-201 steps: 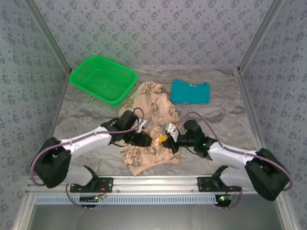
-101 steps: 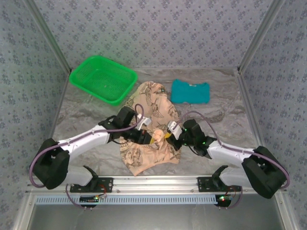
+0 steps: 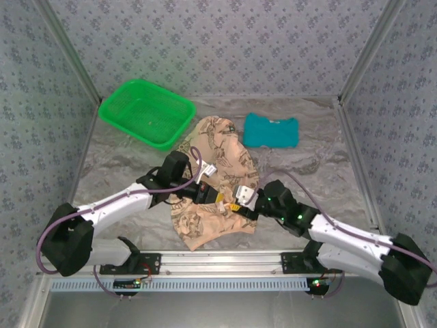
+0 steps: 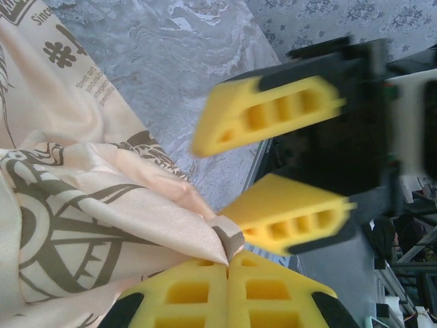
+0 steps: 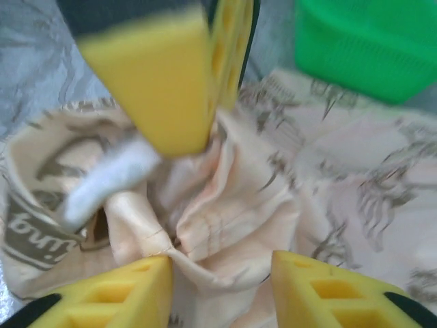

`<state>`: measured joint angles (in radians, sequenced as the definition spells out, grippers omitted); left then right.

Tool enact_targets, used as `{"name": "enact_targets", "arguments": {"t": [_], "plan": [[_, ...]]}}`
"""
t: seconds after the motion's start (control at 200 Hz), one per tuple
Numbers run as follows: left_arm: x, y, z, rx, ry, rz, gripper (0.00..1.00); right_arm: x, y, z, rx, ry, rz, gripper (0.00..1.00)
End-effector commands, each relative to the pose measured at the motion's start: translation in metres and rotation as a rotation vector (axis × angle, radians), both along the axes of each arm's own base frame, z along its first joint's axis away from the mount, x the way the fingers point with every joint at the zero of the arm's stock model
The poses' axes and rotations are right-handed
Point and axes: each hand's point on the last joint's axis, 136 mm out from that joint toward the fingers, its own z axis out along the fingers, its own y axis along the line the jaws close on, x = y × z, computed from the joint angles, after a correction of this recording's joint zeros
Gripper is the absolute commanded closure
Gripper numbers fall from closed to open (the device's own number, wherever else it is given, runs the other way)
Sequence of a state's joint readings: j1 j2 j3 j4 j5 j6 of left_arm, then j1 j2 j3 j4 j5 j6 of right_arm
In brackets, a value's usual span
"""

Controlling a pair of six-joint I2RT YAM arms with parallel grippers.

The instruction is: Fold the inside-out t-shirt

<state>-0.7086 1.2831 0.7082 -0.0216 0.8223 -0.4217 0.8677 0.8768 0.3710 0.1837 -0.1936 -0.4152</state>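
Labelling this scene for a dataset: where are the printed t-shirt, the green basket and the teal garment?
t-shirt (image 3: 220,145), top external view, printed upper part.
green basket (image 3: 145,113), top external view, mesh floor.
teal garment (image 3: 271,131), top external view, its middle.

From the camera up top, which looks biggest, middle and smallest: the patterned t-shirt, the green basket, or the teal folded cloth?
1. The inside-out t-shirt looks largest, even with the arms covering part of it.
2. The green basket comes next, not far behind.
3. The teal garment is clearly the smallest.
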Motion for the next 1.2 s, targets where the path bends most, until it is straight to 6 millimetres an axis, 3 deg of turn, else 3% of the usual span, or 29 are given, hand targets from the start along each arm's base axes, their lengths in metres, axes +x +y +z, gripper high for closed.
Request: {"name": "enact_targets", "arguments": {"t": [0.0, 0.145, 0.275, 0.47, 0.58, 0.735, 0.924, 1.069, 1.194], "plan": [[0.001, -0.002, 0.009, -0.036, -0.067, -0.028, 0.98, -0.004, -0.004, 0.001, -0.032, -0.011, 0.003, 0.53], [0.001, -0.007, 0.012, -0.037, -0.096, -0.044, 0.98, -0.004, 0.008, 0.004, -0.026, -0.002, 0.044, 0.53], [-0.002, -0.009, 0.009, -0.029, -0.101, -0.058, 0.98, 0.008, 0.016, -0.004, -0.039, 0.025, 0.016, 0.54], [-0.003, -0.012, 0.001, 0.012, -0.111, -0.072, 0.98, -0.009, 0.046, 0.004, 0.051, 0.17, 0.154, 0.58], [-0.006, -0.01, -0.003, 0.045, -0.119, -0.104, 0.97, -0.004, 0.04, 0.001, 0.053, 0.182, 0.123, 0.65], [-0.011, -0.007, -0.012, 0.096, -0.126, -0.141, 0.97, 0.006, 0.024, -0.01, -0.023, 0.174, 0.051, 0.93], [-0.005, 0.004, -0.024, 0.178, -0.168, -0.108, 0.98, 0.022, -0.004, -0.003, 0.008, 0.166, -0.041, 0.99], [0.004, 0.012, -0.045, 0.29, -0.178, -0.059, 0.96, 0.008, 0.002, 0.004, -0.035, 0.175, 0.063, 0.97], [0.014, 0.015, -0.047, 0.317, -0.199, 0.005, 0.79, -0.006, 0.009, -0.003, -0.115, 0.154, 0.145, 0.97]]}}
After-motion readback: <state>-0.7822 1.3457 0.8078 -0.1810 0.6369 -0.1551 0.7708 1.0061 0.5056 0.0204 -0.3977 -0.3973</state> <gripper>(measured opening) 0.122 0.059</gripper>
